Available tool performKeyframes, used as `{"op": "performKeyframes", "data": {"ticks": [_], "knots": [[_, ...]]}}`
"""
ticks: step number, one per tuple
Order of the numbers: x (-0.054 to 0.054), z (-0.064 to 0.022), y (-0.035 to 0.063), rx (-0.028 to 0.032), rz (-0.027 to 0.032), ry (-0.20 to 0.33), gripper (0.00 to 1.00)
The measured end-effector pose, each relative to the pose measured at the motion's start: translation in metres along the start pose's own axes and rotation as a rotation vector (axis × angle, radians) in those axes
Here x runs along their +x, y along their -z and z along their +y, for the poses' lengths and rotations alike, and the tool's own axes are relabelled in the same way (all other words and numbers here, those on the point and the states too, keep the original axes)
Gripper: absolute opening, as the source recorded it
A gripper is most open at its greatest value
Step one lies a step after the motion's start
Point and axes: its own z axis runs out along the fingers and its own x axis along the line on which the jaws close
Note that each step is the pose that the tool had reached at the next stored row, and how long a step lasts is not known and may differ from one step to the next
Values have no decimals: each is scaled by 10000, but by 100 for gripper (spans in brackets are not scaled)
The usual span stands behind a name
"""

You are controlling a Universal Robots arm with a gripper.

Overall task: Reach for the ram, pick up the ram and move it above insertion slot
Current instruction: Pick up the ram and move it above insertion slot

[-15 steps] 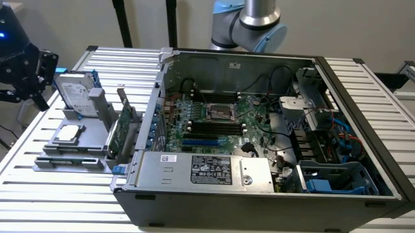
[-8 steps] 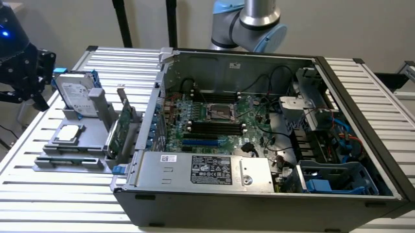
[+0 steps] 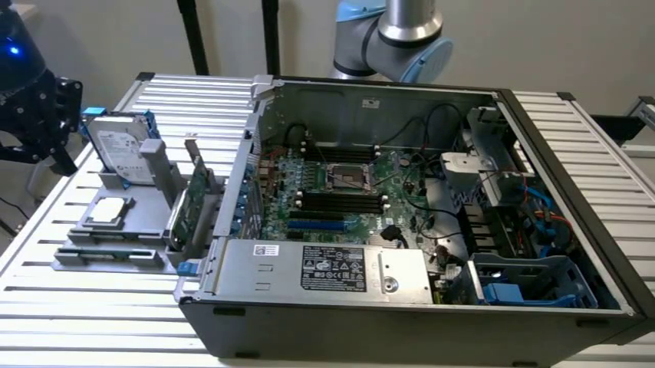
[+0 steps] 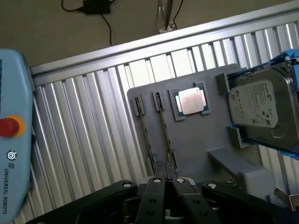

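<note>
Slatted aluminium table (image 3: 92,307), grey wall behind; contents listed from the exterior view's left to its right.

1. The robot's own black wrist and gripper, with a blue light, over the table's left side.
2. Grey tray (image 4: 196,140), on the left part of the table, holding:
 - hard drive (image 3: 118,149) in a blue frame, propped at a tilt at the far end;
 - processor chip (image 3: 109,211), lying flat in a square recess at mid-tray;
 - the ram (image 4: 166,135), at the near end, a long thin strip standing on edge between grey end clips, with a second thin strip (image 4: 145,135) just beside it on the near side;
 - expansion card (image 3: 195,199), green, upright at the tray's right edge, next to the case.
3. Computer case (image 3: 573,138), lying open at centre and right. Inside are a green motherboard (image 3: 307,222), black insertion slots (image 3: 343,203) just near of the processor socket, a silver power supply (image 3: 327,268) along the near wall, and a blue drive cage (image 3: 532,284) at the near right.
4. Robot arm (image 3: 404,34), pale blue and silver, far behind the case.
5. Gripper (image 4: 167,179), above the tray, fingers closed together on nothing; the ram sits in its clips, not gripped.
6. Teach pendant (image 4: 14,140), pale blue with a red stop button; its place on the table is not clear.
</note>
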Motion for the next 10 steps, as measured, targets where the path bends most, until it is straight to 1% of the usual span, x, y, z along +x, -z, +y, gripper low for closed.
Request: {"op": "performKeyframes", "data": {"ticks": [3,6,10], "knots": [[0,0,0,22,17,538,11],[-1,0,-1,65,30,1095,11],[0,0,-5,160,39,1804,11]]}}
